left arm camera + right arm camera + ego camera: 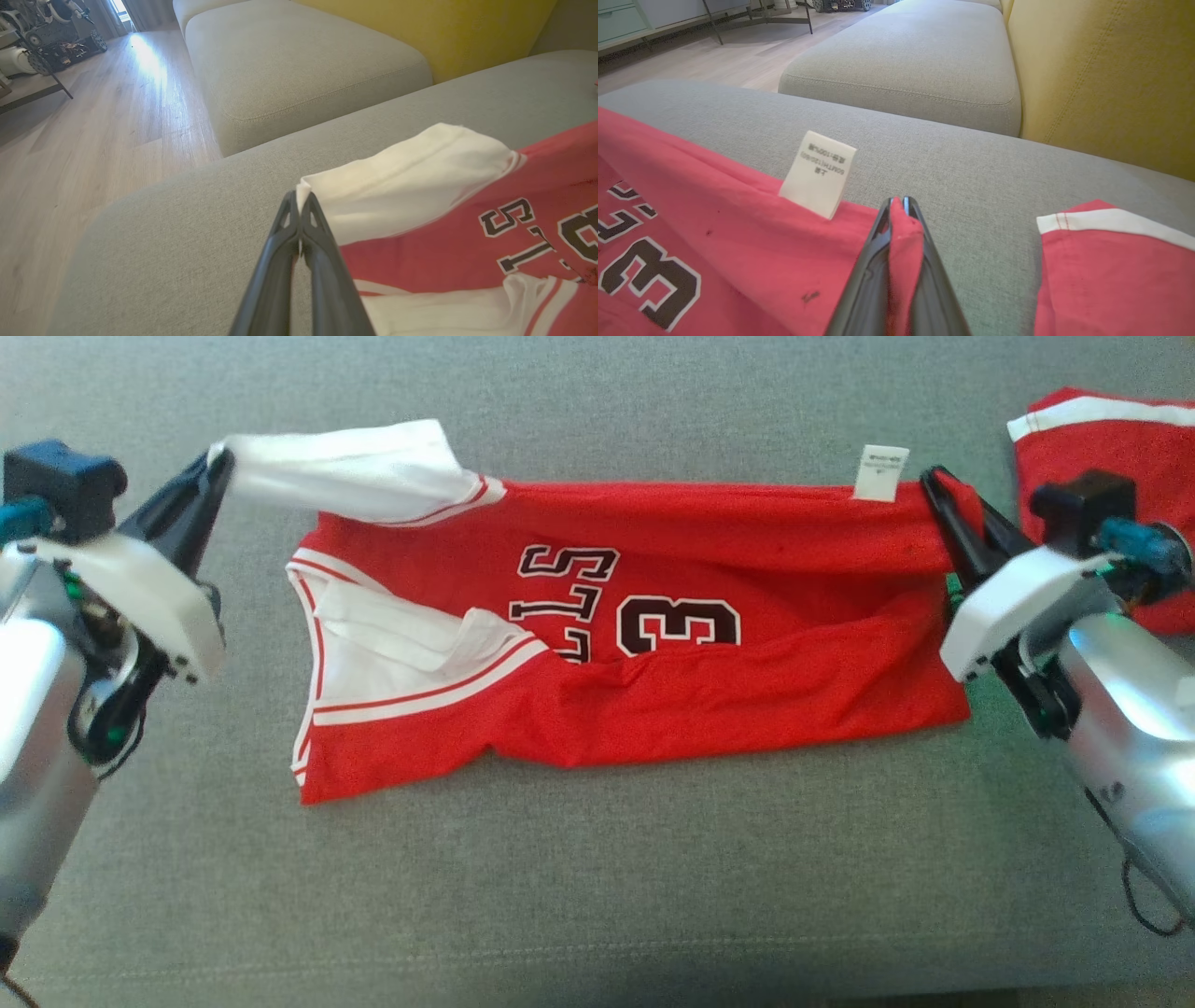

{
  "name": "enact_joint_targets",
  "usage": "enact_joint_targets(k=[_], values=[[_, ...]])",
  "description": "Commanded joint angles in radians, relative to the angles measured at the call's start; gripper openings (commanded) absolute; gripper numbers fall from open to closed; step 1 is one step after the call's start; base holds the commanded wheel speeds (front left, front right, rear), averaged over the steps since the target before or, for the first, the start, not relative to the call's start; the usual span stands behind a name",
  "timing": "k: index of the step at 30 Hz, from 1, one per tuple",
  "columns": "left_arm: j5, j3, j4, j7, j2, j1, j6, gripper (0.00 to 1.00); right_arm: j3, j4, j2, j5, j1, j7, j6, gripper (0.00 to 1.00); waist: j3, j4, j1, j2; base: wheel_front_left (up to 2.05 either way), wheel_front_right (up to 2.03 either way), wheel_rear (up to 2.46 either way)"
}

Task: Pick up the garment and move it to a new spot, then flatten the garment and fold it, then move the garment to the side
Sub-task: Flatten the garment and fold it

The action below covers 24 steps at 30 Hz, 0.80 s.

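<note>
Light and limp, the jersey (653, 616) drapes between the left gripper (217, 462) pinching its white sleeve (355, 467) and the right gripper (929, 483) pinching its hem corner (903, 233)

Both arms reach forward and stand wide apart, with the pale forearms angled inward. The left gripper (219, 459) and the right gripper (931, 483) each have their dark fingers pinched together on an edge of the garment (709, 700).

We read black, white-edged letters "LLS" and a big "3", both turned sideways, at mid-frame on the red garment (747, 709). The white label (818, 173) on its upper edge bears small inverted print, too blurred to read.
</note>
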Motion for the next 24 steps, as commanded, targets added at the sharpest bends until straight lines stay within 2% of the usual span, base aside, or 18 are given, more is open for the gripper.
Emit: enact_joint_targets(k=[1,12,24], values=[[-0.009,0.040,-0.037,0.003,0.067,-0.019,0.012,0.00,0.009,-0.027,-0.028,0.012,0.016,-0.013,0.007,0.00,-0.012,0.004,0.0000,-0.0001,0.00,0.00,0.00],[-0.035,0.011,-0.223,0.087,0.161,0.146,0.056,0.00,0.071,-0.141,-0.107,0.082,0.126,0.075,0.007,0.00,-0.057,0.007,0.0000,-0.0001,0.00,0.00,0.00],[-0.049,-0.037,-0.333,0.171,0.219,0.242,0.062,0.00,0.081,-0.222,-0.160,0.127,0.160,0.176,0.007,0.00,-0.060,0.006,0.0000,-0.0001,0.00,0.00,0.00]])
